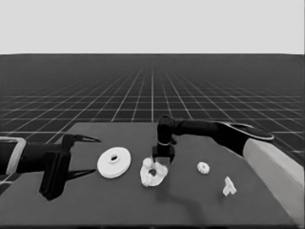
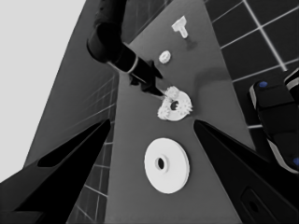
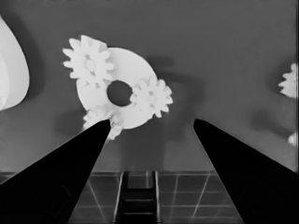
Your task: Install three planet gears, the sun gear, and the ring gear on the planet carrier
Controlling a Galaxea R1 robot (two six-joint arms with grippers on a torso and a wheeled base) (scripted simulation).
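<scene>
The smaller round part, the planet carrier, lies mid-table with three small toothed gears on it. My right gripper hangs just above it, open and holding nothing, one fingertip close beside the third gear. To its left lies the larger round part, the ring gear, flat on the table. A fourth gear lies loose to the right. My left gripper waits open over the table's left end, beside the larger round part.
A thin white piece lies near the table's front right, past the loose gear. The right arm's pale grey part fills the lower right corner. Dark machinery with blue lights shows past the table's edge.
</scene>
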